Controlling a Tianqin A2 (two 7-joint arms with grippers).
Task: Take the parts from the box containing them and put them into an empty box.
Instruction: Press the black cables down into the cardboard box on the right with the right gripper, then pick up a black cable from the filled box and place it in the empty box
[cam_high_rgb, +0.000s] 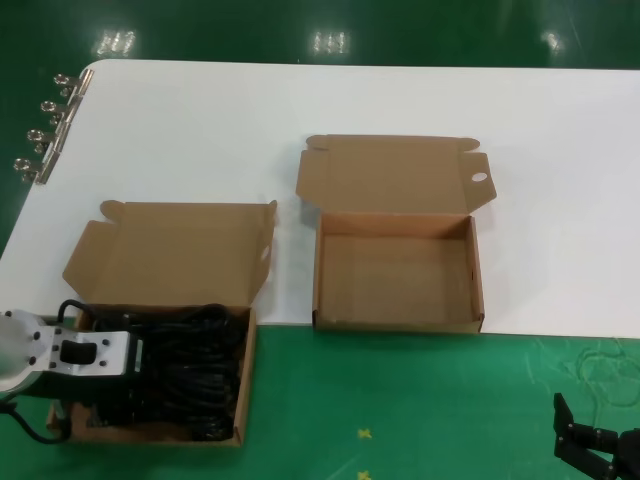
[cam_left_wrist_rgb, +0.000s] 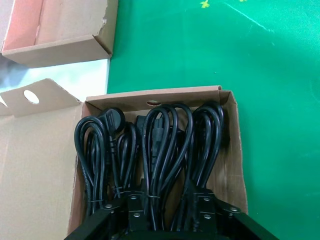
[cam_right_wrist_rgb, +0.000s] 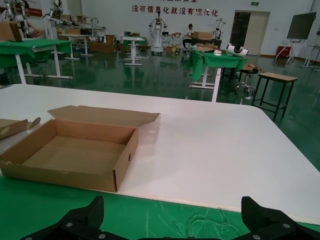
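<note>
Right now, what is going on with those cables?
Left gripper down in the full box, over the cables. Right gripper open, idle. Empty box unobstructed.

A white table (cam_high_rgb: 300, 110) covers the far part of the work area, with a green mat (cam_high_rgb: 420, 400) along its near edge. 4 silver binder clips (cam_high_rgb: 48, 125) line the table's far left edge. A small yellow mark (cam_high_rgb: 365, 434) sits on the mat.

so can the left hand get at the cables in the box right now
Probably yes. The left hand hangs right over the open box, its lid folded back, and the black cables lie uncovered directly beneath, with nothing between them.
</note>
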